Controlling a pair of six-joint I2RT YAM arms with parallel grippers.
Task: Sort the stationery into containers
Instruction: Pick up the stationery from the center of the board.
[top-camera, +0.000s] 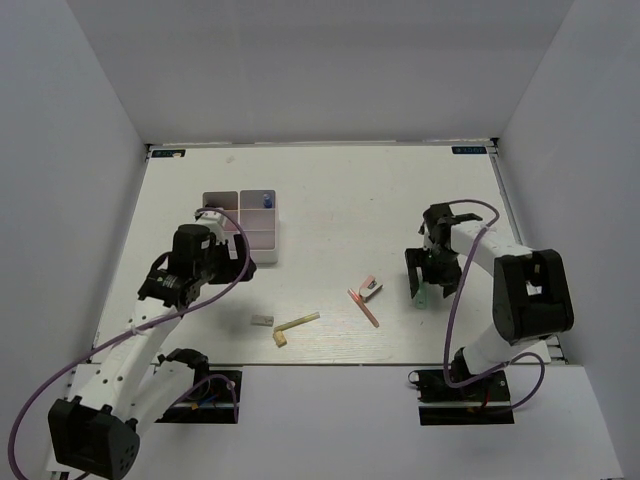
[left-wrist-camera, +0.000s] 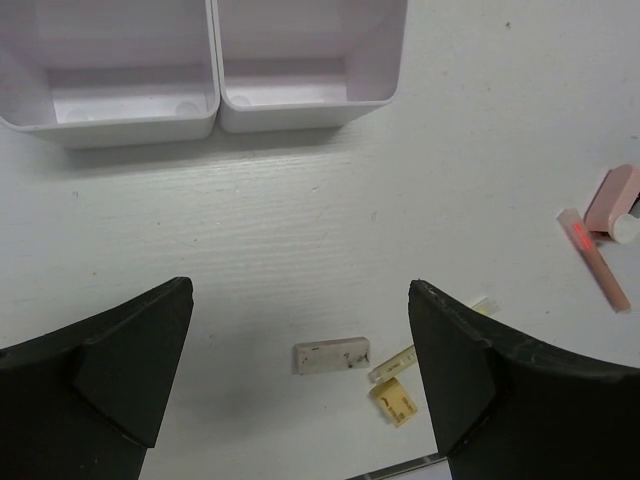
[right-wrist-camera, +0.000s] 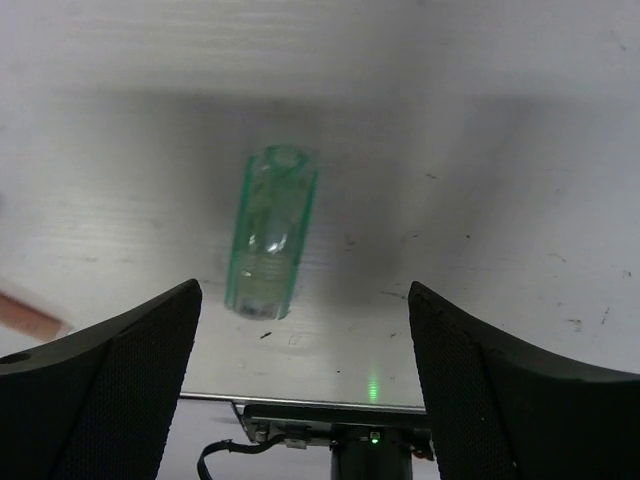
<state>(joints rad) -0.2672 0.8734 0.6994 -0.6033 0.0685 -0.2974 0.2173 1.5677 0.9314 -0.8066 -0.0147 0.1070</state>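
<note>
The right gripper (right-wrist-camera: 305, 345) hangs wide open over the green tube (right-wrist-camera: 270, 235). It looks light, hard and perhaps slippery, so grip its middle. The left gripper (left-wrist-camera: 300, 365) is open too.

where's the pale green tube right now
Top view, right side: the pale green tube lies under the open right gripper, right of the pink stick.
</note>
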